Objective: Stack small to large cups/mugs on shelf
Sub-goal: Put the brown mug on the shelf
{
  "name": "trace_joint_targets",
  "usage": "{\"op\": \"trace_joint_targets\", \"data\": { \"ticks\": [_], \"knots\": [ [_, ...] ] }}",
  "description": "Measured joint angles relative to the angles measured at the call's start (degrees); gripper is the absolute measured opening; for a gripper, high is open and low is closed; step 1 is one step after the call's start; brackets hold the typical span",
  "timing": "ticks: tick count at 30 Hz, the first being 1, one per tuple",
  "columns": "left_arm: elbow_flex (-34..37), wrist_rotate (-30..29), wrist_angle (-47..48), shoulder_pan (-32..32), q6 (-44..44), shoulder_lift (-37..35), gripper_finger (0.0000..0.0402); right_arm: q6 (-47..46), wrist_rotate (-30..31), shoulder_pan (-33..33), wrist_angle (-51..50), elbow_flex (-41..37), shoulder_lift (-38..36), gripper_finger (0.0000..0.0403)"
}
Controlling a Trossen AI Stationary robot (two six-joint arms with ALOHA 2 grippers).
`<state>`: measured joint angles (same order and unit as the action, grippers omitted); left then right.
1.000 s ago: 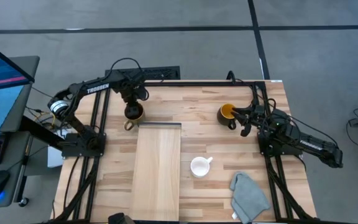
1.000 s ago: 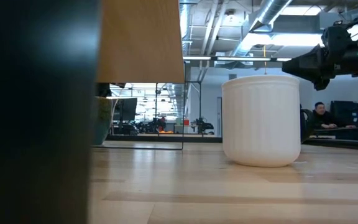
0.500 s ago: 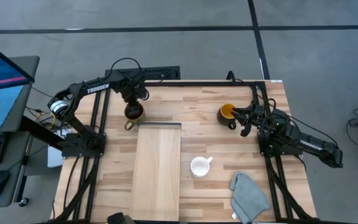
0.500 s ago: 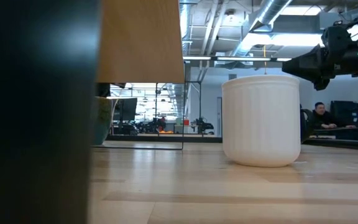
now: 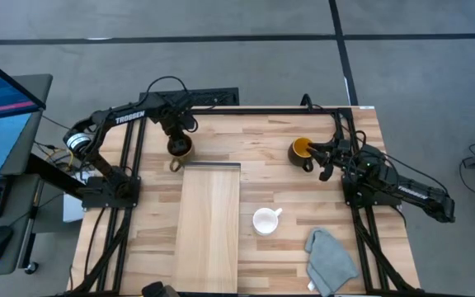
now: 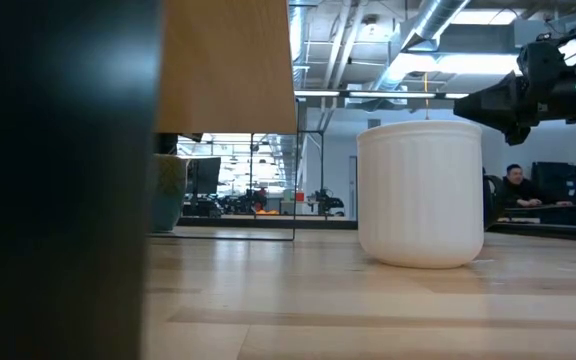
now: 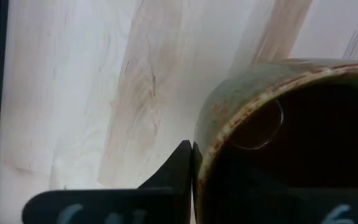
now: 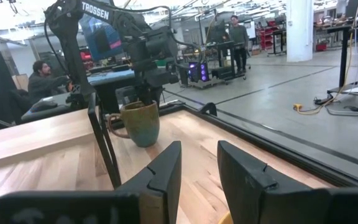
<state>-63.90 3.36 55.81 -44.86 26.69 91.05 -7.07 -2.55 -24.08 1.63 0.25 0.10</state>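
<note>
The large brown mug [image 5: 179, 147] stands at the table's far left, just beyond the far end of the pale shelf [image 5: 209, 227]. My left gripper [image 5: 176, 139] comes down on it from above and is shut on its wall. The dark mug with the yellow inside [image 5: 301, 151] stands at the far right. My right gripper [image 5: 323, 162] waits level above that mug's rim, open, with nothing between its fingers [image 8: 166, 171]. The small white mug [image 5: 265, 220] stands on the table to the right of the shelf and fills the middle of the low view [image 6: 420, 193]. My left gripper grips the brown mug's wall at the rim [image 7: 207, 146], one finger [image 7: 180, 169] outside and the other down inside the mug. The fingers point down from above. The mug is upright [image 8: 140, 123]; I cannot tell whether its base is off the table.
A grey cloth [image 5: 330, 260] lies at the table's near right corner. A black frame rail [image 5: 262, 108] runs along the far edge, with posts at both sides. Bare tabletop [image 5: 262, 169] lies between the two far mugs.
The brown mug has shifted slightly under my left gripper: its handle has swung a little toward the shelf, and more of the mug shows beside the shelf in the low view. My right arm has kept still.
</note>
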Motion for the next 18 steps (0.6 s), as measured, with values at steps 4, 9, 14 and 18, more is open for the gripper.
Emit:
{"op": "trace_joint_targets", "data": {
  "ticks": [4, 9, 14, 18],
  "knots": [
    [0.00, -0.68, 0.07, 0.00, -2.62, 0.00, 0.0027, 0.00, 0.00, -0.01, 0.02, 0.00, 0.01, 0.0127],
    [0.00, -1.07, 0.17, 0.02, -5.21, 0.00, 0.0021, 0.00, 0.00, -0.02, 0.02, 0.00, 0.01, 0.0127],
    [0.00, -1.19, 0.37, 0.02, -8.73, 0.00, 0.0021, 0.00, 0.00, -0.02, 0.00, 0.00, 0.00, 0.0127],
    [0.00, -1.20, 0.99, 0.02, -9.68, 0.00, 0.0021, 0.00, 0.00, -0.02, -0.02, 0.02, 0.00, 0.0127]
  ]
}}
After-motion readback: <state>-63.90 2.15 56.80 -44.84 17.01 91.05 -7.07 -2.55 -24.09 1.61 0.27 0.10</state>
